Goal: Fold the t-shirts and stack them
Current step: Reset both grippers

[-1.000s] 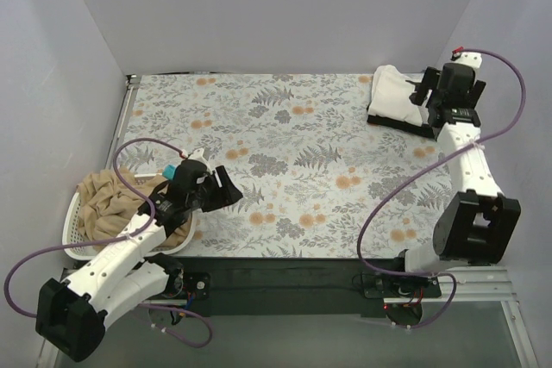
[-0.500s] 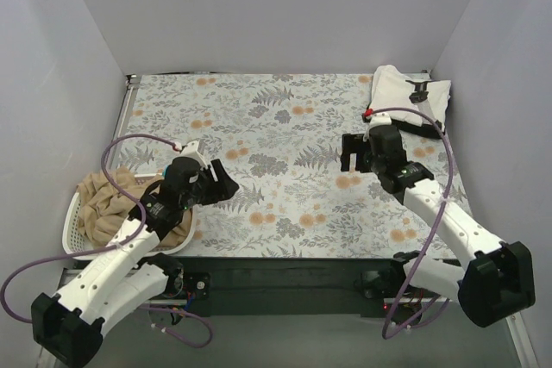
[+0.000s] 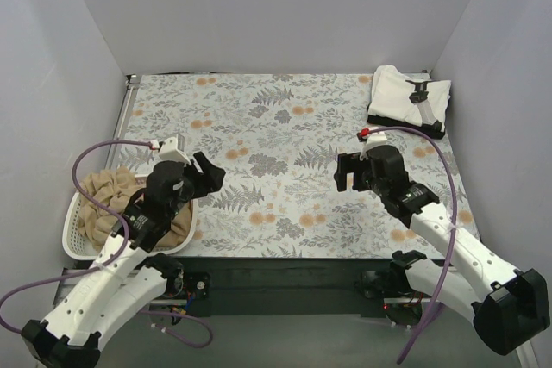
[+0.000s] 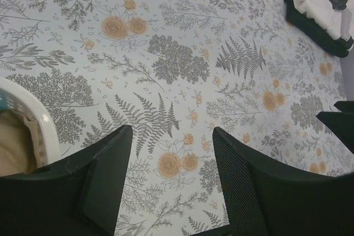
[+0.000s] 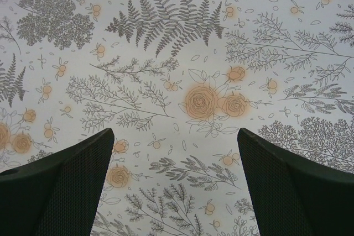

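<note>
**Right arm back from the stack, more left to fold**

On the flowered tabletop [image 3: 285, 127], the white t-shirt [image 3: 395, 92] lay folded on the black t-shirt [image 3: 402, 124] at upper right, where the right arm had hovered a second earlier. The tan t-shirt [image 3: 108, 200] sat crumpled in the basket [image 3: 71, 246] at lower left. The right tool [image 3: 343, 171], now mid-frame, gaped wide and empty. The left tool [image 3: 209, 174], just beside the basket, stood partly open and held nothing, so the tan shirt was likely next.

We see bright, even light from above, only faint soft shadows on the table [image 3: 285, 127], every view sharp
</note>
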`<state>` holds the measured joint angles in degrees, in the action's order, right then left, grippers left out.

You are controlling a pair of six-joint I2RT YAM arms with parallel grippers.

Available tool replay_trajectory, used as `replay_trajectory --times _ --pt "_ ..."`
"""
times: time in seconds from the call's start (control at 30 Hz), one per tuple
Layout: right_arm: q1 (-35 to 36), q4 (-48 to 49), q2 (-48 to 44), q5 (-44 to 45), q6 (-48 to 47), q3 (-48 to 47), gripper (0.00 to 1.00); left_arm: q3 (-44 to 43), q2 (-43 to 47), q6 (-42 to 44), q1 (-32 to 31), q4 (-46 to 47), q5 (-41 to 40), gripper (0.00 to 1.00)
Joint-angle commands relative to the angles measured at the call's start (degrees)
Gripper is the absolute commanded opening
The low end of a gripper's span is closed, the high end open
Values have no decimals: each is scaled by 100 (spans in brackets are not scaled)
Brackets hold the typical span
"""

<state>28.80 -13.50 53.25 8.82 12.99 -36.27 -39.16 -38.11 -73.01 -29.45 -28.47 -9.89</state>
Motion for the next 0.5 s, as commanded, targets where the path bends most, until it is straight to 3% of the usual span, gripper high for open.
replay_trajectory --times 0.0,0.47 --pt "21 172 -157 -73 -42 -55 98 -101 189 103 1 -71 -382 59" --pt "21 58 -158 102 -95 -20 98 -92 260 147 1 -300 -716 59"
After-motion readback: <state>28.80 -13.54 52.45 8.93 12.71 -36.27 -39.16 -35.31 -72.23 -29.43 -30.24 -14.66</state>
